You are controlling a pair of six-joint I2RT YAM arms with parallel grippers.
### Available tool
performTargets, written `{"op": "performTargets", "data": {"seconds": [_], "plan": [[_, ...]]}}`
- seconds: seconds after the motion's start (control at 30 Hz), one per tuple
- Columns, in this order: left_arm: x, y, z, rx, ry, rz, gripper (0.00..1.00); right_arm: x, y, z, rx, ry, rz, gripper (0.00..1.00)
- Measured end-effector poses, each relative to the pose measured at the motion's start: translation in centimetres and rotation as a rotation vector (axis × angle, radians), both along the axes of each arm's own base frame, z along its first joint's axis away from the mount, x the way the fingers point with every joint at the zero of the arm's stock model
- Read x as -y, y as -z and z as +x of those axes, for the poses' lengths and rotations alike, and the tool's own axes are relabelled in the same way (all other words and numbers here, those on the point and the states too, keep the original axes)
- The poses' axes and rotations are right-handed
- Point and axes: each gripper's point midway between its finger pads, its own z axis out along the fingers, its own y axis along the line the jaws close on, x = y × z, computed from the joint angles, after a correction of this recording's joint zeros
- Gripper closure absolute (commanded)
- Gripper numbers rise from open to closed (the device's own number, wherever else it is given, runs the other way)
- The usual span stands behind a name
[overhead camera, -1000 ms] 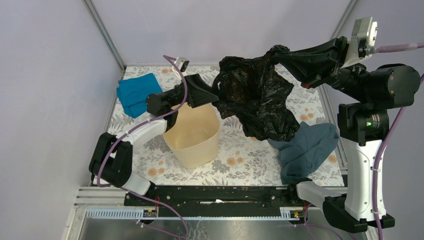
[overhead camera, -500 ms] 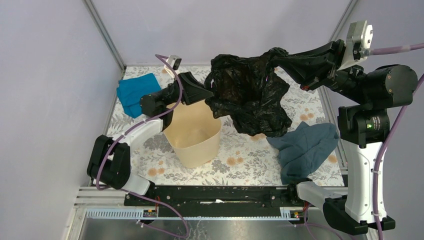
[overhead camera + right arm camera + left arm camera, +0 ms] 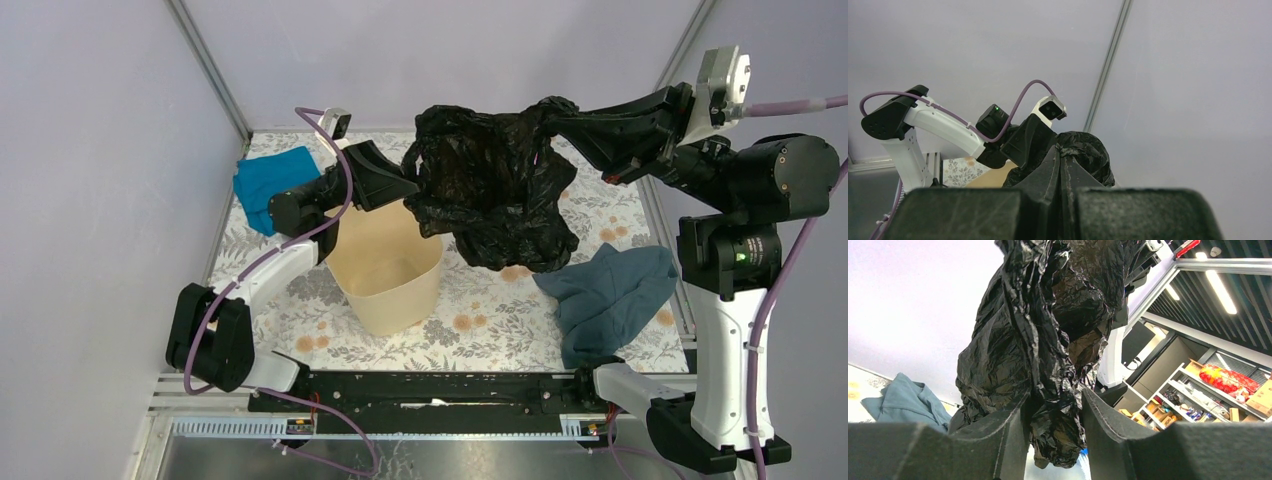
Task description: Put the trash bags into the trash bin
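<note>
We see the wrinkly, glossy black plastic trash bag (image 3: 495,195) held in the air between both arms, above the flower-patterned bench (image 3: 480,320). The left pincer (image 3: 408,186) is closing around the bag's left edge. In the left wrist view its 2 fingers (image 3: 1008,440) stand partly apart with a thick fold of black plastic between them, and the rest of the bag rises above them. The right pincer (image 3: 548,108) holds the bag's far upper corner. In the right wrist view its fingers are pressed almost together, with a bunched knot of plastic at their tips. The bag sags between the 2 pincers in a crumpled mass.

The beige plastic trash bin with the rounded-square rim (image 3: 392,300) stands upright on the bench below the left pincer. The bag hangs mostly to the right of it, its left part over the bin's far right rim. We cannot tell whether the bag's lowest fold touches the bench.

A dark blue-grey cloth (image 3: 610,295) lies crumpled on the bench right of the bin, near the bag's lower end. A bright blue cloth (image 3: 268,182) lies at the far left corner.
</note>
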Motion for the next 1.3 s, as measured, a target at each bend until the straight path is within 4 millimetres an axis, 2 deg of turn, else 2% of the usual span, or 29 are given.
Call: {"op": "performTargets", "data": {"seconds": [0.07,0.1,0.17,0.2,0.3,0.47,0.53,0.63,0.8,0.93,0.97,1.07,1.17,1.23,1.3], "plan": [[0.0,0.0,0.0,0.0,0.0,0.0,0.53,0.0,0.0,0.0,0.0,-0.001,0.0,1.0],[0.0,0.0,0.0,-0.001,0.001,0.0,0.61,0.0,0.0,0.1,0.0,-0.001,0.001,1.0],[0.0,0.0,0.0,-0.003,0.001,0.0,0.83,0.0,0.1,0.1,-0.001,-0.002,0.001,1.0],[0.0,0.0,0.0,-0.004,0.002,0.0,0.84,0.0,0.1,0.1,0.0,-0.001,0.001,1.0],[0.0,0.0,0.0,-0.002,0.0,0.0,0.71,0.0,0.2,0.2,-0.002,-0.001,0.001,1.0],[0.0,0.0,0.1,-0.006,-0.001,0.002,0.56,0.0,0.4,0.3,-0.004,0.002,-0.004,1.0],[0.0,0.0,0.2,-0.007,-0.005,0.006,0.54,0.0,0.7,0.4,-0.012,0.009,-0.011,1.0],[-0.3,-0.2,0.4,-0.006,-0.023,0.009,0.56,0.2,1.3,0.5,-0.026,0.025,-0.022,1.0],[-0.8,-0.7,0.4,-0.006,-0.041,0.007,0.81,0.3,1.6,0.3,-0.028,0.038,-0.029,1.0],[-0.6,-1.0,0.6,-0.005,-0.051,0.017,0.97,0.3,1.6,0.3,-0.03,0.039,-0.029,1.0],[-0.6,-1.0,0.6,-0.005,-0.059,0.026,1.0,0.3,1.7,0.4,-0.032,0.04,-0.029,1.0],[-0.4,-1.1,1.1,-0.004,-0.108,0.067,1.0,0.7,1.8,1.1,-0.059,0.083,-0.01,1.0],[-0.1,-1.9,3.2,0.0,-0.238,0.138,1.0,1.9,3.2,3.1,-0.162,0.204,0.04,1.0],[0.3,-3.6,5.3,0.009,-0.379,0.198,1.0,3.5,5.4,4.9,-0.276,0.339,0.078,1.0],[1.0,-5.7,6.1,0.047,-0.494,0.247,1.0,5.7,8.3,6.6,-0.401,0.504,0.109,1.0]]}}
